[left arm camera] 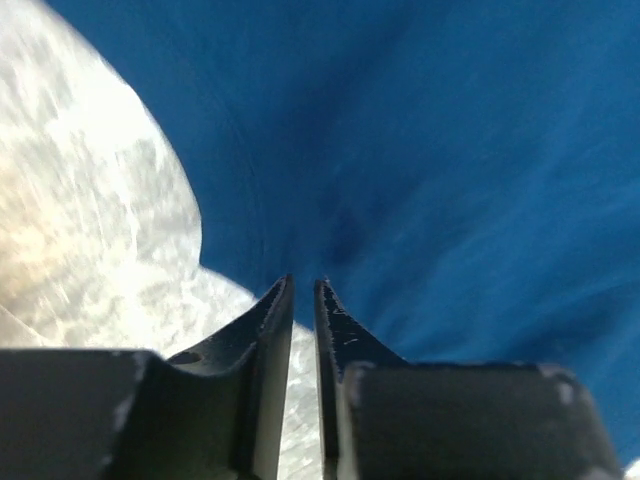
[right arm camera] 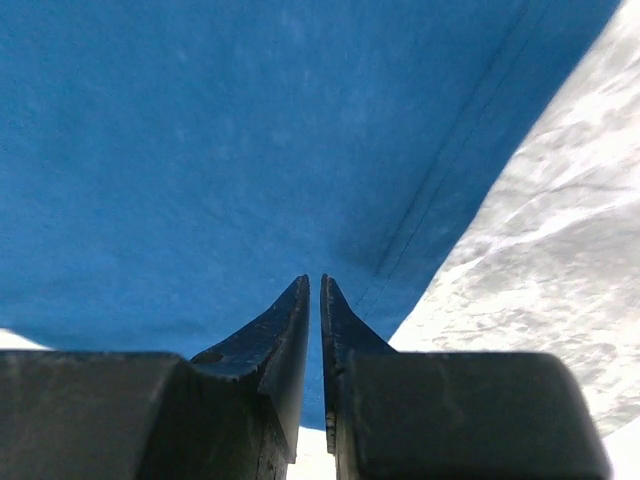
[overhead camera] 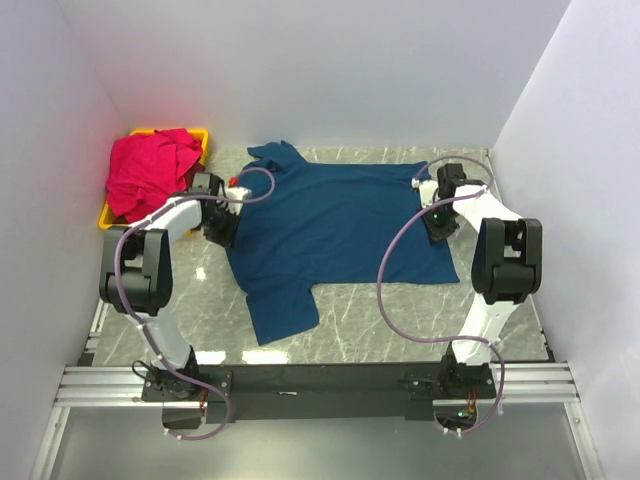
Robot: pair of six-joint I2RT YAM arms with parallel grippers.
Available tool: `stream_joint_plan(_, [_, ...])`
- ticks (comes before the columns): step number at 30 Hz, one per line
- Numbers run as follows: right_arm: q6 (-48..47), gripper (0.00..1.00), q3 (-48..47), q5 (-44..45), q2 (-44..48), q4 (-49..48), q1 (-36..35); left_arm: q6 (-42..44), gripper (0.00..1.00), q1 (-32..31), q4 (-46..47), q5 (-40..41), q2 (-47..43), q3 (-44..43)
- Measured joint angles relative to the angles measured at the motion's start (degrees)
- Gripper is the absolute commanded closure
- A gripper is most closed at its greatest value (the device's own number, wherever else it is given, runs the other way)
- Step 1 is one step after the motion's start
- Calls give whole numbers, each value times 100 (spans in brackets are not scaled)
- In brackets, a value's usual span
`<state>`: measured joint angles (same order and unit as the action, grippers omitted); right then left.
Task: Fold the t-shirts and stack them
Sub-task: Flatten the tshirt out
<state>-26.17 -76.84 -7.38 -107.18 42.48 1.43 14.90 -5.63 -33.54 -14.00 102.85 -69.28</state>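
Observation:
A navy blue t-shirt (overhead camera: 340, 225) lies spread flat on the marble table (overhead camera: 400, 320), collar to the left. My left gripper (overhead camera: 220, 232) sits at its left edge near the collar. In the left wrist view that gripper (left arm camera: 305, 288) has only a thin slit between its fingers, tips on the rim of the blue cloth (left arm camera: 450, 150). My right gripper (overhead camera: 440, 225) is at the shirt's right hem. Its jaws (right arm camera: 312, 282) are nearly together over the hem of the blue cloth (right arm camera: 200, 150). A red-pink t-shirt (overhead camera: 150, 172) lies bunched in the far left corner.
The red-pink shirt rests in a yellow bin (overhead camera: 200, 133) against the left wall. White walls close in the table on three sides. Bare marble (left arm camera: 90, 200) shows left of the shirt, and more marble (right arm camera: 560, 250) to its right and along the near edge.

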Motion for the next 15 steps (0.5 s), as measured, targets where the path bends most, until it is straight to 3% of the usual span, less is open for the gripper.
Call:
stream_joint_plan(9, [-431,84,649,332,-13,20,-7,225,97,2,-157,529,-400,914])
stream_joint_plan(15, [-872,82,1130,166,675,706,-4,354,95,2,-981,503,-1097,1432])
